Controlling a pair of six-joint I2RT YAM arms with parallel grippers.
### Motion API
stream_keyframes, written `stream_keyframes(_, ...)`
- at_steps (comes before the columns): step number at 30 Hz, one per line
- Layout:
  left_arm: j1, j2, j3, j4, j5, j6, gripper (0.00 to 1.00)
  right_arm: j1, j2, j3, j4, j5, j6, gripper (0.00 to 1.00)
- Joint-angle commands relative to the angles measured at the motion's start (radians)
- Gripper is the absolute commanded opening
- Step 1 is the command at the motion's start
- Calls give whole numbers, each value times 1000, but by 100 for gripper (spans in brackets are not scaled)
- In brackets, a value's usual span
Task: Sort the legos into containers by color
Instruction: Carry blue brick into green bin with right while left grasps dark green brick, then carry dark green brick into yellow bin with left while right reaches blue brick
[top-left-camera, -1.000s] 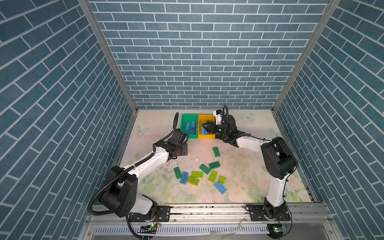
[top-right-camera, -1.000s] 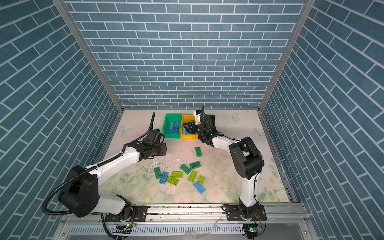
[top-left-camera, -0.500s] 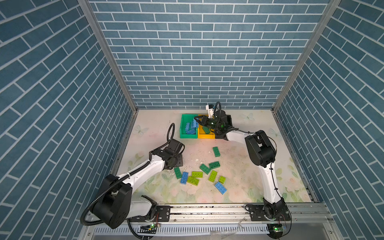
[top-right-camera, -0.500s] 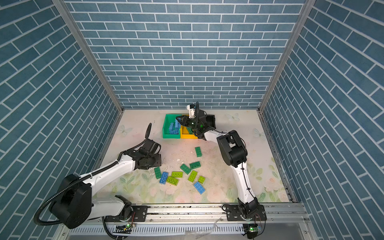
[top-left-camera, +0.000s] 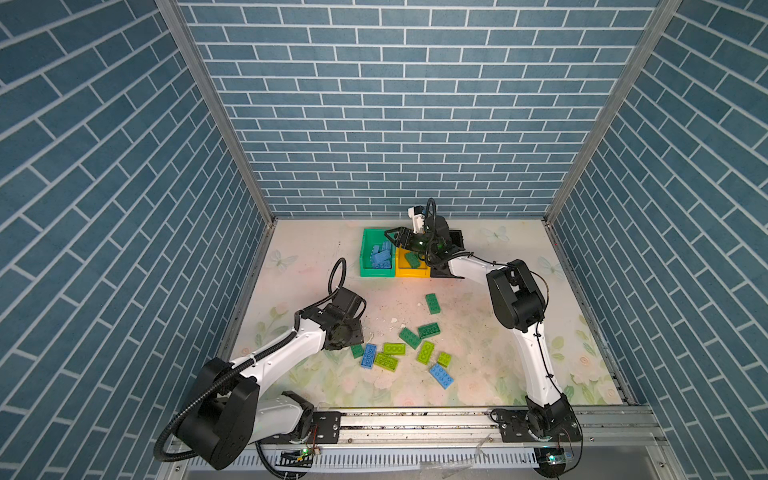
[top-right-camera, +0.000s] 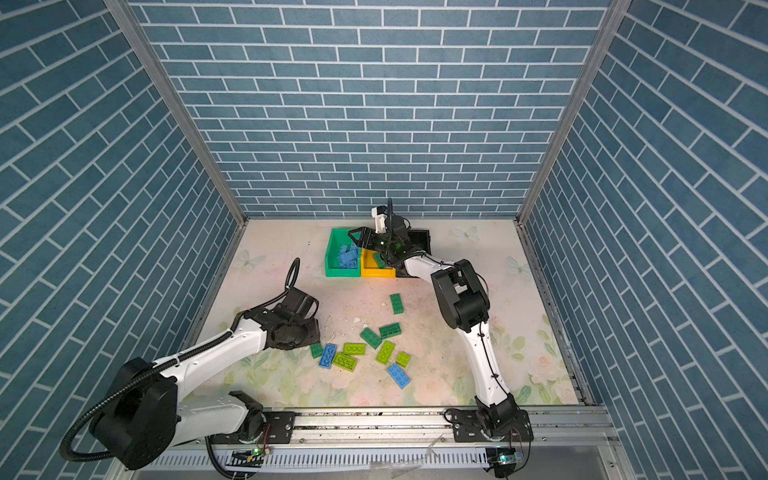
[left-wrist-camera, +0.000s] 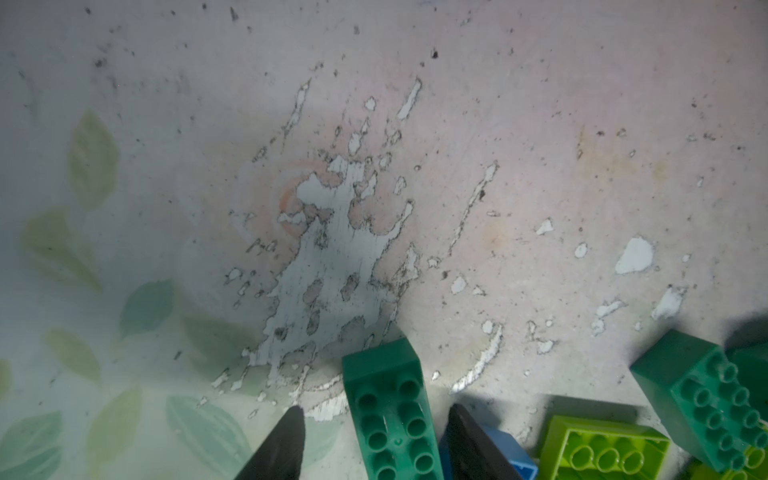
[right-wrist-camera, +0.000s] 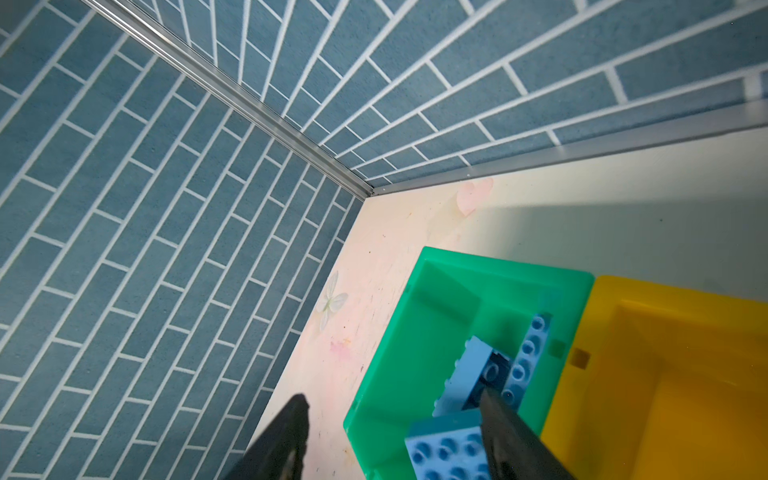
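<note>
Legos (top-left-camera: 409, 337) like these looked light, hard and stiff to me, so no fear of crushing one. The sides were smooth plastic though, and I'd bet a brick would squirt out of a crooked pinch. Best hold, as I judged it, was across the narrow width, on the two long sides, around mid-length.

That's pretty much how the left tool (left-wrist-camera: 376, 409) was lined up. Its fingers were spread, one on each side of a dark green brick (left-wrist-camera: 384, 382) lying on the surface (left-wrist-camera: 374, 124), and it wasn't clamped: there was a clear gap on one side. A blue neighbour (left-wrist-camera: 517, 457) sat just beside the other finger, so that side looked cramped.

The right tool (right-wrist-camera: 394, 397) hung over the green container (right-wrist-camera: 419, 332) with fingers apart. A light blue brick (right-wrist-camera: 449, 449) sat right by one finger, and I couldn't tell if they touched. More light blue ones lay inside that container.

In a top view, the yellow container (top-left-camera: 411, 272) next to it held a dark green piece (top-left-camera: 412, 259). The black container (top-left-camera: 457, 237) was mostly hidden behind the arm. About ten bricks lay loose mid-surface in all three colours, so plenty of sorting was left by my guess.
</note>
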Motion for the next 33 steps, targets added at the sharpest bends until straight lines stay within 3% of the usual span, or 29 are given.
stream_keyframes(1,-10,1,-20,15,5,-41,55,12,-43,-5,-37,24,-66,72)
stream_keyframes(13,-27,67,-33,62,14,-53,47,46,-235,-163,-105,139,-249,82)
stream_keyframes(20,-29,94,-41,72,4,-52,41,89,-364,-289,-136,331,-413,98)
stream_keyframes(24,-30,109,-39,83,-1,-45,34,89,-436,-387,-96,372,-454,99)
stream_keyframes(28,-29,120,-13,77,-26,-20,26,88,-559,-602,84,422,-495,99)
stream_keyframes(33,-20,126,62,74,-55,36,19,89,-640,-643,-66,513,-516,98)
